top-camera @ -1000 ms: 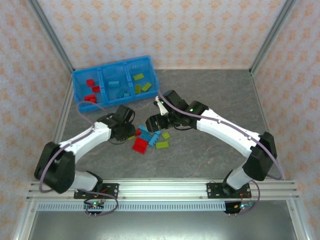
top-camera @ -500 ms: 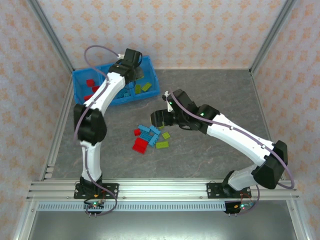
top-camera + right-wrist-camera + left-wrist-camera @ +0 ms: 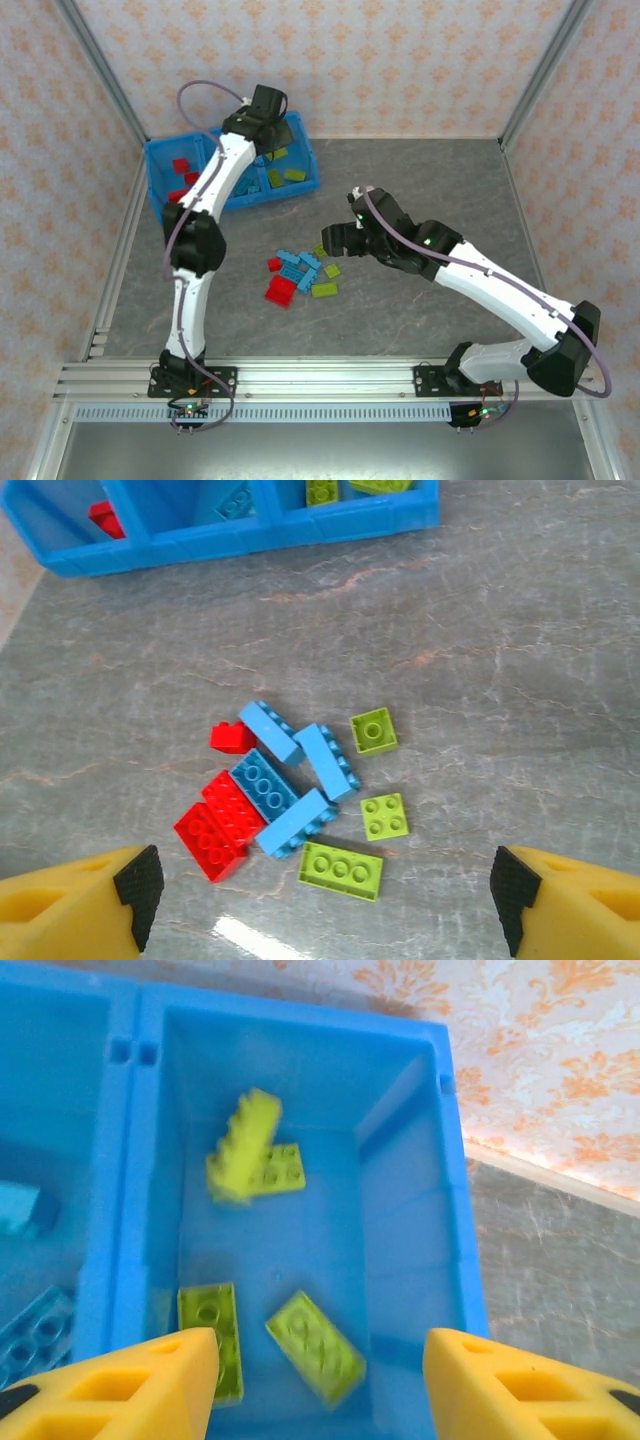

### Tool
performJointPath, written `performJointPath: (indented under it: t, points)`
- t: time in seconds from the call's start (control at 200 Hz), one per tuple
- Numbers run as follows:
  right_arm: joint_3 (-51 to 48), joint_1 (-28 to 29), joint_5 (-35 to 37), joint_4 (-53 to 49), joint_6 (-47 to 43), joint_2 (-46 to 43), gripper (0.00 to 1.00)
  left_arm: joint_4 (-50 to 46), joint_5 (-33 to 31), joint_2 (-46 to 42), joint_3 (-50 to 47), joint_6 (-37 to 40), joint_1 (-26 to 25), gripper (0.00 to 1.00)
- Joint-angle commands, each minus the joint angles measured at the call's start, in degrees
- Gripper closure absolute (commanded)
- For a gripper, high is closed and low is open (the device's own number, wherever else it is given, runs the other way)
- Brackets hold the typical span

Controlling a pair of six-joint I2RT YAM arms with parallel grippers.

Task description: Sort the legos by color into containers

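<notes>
Left pincer (image 3: pixel 318 1362) opened, lime brick (image 3: pixel 245 1145) over tray (image 3: pixel 418 1192)

Walls: cream wallpaper (image 3: pixel 400 60) with an orange floral pattern, on three sides.
Tabletop: grey marbled surface (image 3: pixel 430 180) with faint orange veins.
Frame: aluminium posts (image 3: pixel 103 70) in the back corners; slotted rail (image 3: pixel 330 378) along the near edge.
Light: even, one small glare patch.

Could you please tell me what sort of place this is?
Probably a robotics test cell: wallpapered panels in aluminium framing, a grey table, and a blue tray for sorting legos.
</notes>
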Motion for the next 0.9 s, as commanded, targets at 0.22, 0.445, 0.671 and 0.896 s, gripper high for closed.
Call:
performJointPath:
  t: [0.22, 0.445, 0.671, 0.896]
  points:
    - [4.01, 0.28, -3.38, 0.68, -6.66, 17.65, 0.44, 6.76, -4.32, -49.9, -45.23, -2.23, -6.75, 0.42]
    - [13.79, 0.38, -5.18, 0.32, -6.8, 34.08, 0.54, -4.84, -2.92, -68.12, -57.18, 11.68, -7.87, 0.36]
    - [20.33, 0.46, -4.85, -2.24, -7.88, 43.35, 0.57, -2.56, 1.54, -78.43, -67.64, 21.62, -7.86, 0.25]
    - [18.8, 1.34, -4.45, -3.87, -8.91, 45.0, 0.58, 0.82, 3.49, -79.32, -71.54, 22.17, -7.86, 0.22]
